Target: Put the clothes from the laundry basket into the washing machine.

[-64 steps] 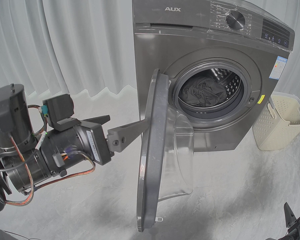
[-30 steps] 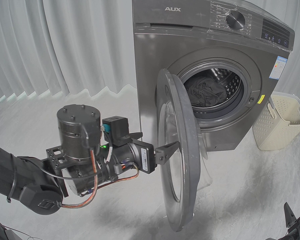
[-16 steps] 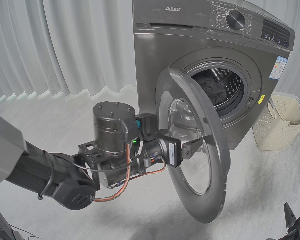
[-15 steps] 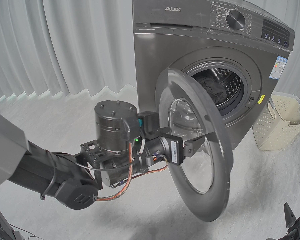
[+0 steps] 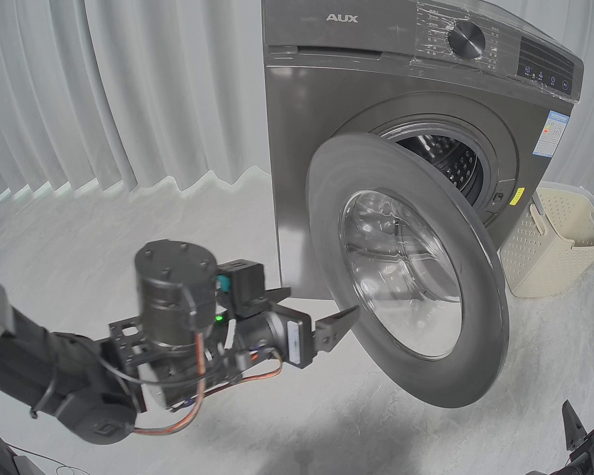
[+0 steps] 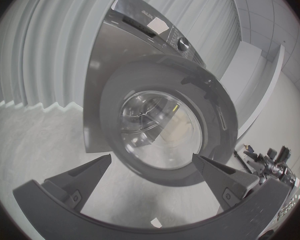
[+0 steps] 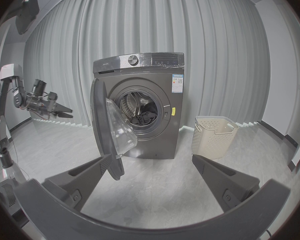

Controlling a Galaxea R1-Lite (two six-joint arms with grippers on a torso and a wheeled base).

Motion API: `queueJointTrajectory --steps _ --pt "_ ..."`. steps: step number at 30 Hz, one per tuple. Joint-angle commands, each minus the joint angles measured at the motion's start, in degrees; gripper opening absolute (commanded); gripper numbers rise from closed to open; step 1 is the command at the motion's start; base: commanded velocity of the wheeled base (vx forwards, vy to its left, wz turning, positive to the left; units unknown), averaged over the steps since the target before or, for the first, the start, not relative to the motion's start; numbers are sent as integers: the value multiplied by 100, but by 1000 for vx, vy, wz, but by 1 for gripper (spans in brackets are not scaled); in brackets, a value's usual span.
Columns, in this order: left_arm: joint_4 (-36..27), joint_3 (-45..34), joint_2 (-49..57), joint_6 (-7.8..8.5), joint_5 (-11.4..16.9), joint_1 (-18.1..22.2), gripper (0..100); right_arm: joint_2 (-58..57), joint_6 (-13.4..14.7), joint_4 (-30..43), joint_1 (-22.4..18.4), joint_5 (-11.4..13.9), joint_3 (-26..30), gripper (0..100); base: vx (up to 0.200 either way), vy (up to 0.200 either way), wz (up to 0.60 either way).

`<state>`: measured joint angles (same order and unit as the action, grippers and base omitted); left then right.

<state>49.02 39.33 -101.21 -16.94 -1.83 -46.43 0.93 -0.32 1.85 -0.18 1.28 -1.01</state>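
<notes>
The grey washing machine (image 5: 376,80) stands ahead, its round glass door (image 5: 409,272) swung about halfway toward the drum opening. In the head view the door hides the drum's contents. Dark clothes (image 7: 142,118) lie inside the drum in the right wrist view. The cream laundry basket (image 5: 554,245) sits on the floor just right of the machine, and no clothes show in it (image 7: 214,135). My left gripper (image 5: 320,303) is open and empty, low and left of the door, a short gap from its rim (image 6: 170,117). My right gripper (image 7: 151,157) is open, low at the right (image 5: 591,417).
Pale curtains (image 5: 112,74) hang behind the machine. Bare grey floor (image 5: 198,232) spreads left of and before it. The door juts out into the space in front of the machine.
My left gripper pushed the door from wide open toward the drum, then drew back down and left off it. The door has swung further and now covers the clothes.
</notes>
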Motion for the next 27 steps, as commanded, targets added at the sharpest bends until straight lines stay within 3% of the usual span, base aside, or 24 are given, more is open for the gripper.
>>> queueJointTrajectory --steps 1,5,10,14,16,17,19,21,22,24,27 --pt "11 -1929 2290 403 -503 135 100 -93 14 -1 -8 4 31 100 0 0 0" --pt "-94 -2799 3318 587 -485 504 100 -93 5 -80 -17 -58 48 100 0 0 0" --pt "-121 -3783 4390 1053 -538 978 100 -93 -21 -80 -8 13 57 100 0 0 0" --pt "-472 -3933 5216 1079 -652 1444 100 -93 49 -519 1 101 -31 100 0 0 0" --pt "-999 -3933 5981 1106 -784 1796 100 -93 269 -985 18 268 -681 100 0 0 0" --pt "-1448 -3933 6403 1141 -793 1980 100 109 366 -836 53 364 -1164 100 0 0 0" --pt "-2028 -3933 6930 1158 -784 2262 100 540 374 -264 106 487 -1560 100 0 0 0" --pt "-2432 -3933 7326 1167 -758 2683 100 804 366 131 220 733 -1586 100 0 0 0" --pt "-2713 -3933 7704 1158 -705 3035 100 1032 331 263 343 1015 -1586 100 0 0 0" --pt "-3232 -3933 8240 1158 -564 3307 100 1577 269 245 467 1375 -1551 100 0 0 0" --pt "-3865 -3933 8917 1167 -406 3624 100 2333 14 52 510 1524 -1613 100 0 0 0"
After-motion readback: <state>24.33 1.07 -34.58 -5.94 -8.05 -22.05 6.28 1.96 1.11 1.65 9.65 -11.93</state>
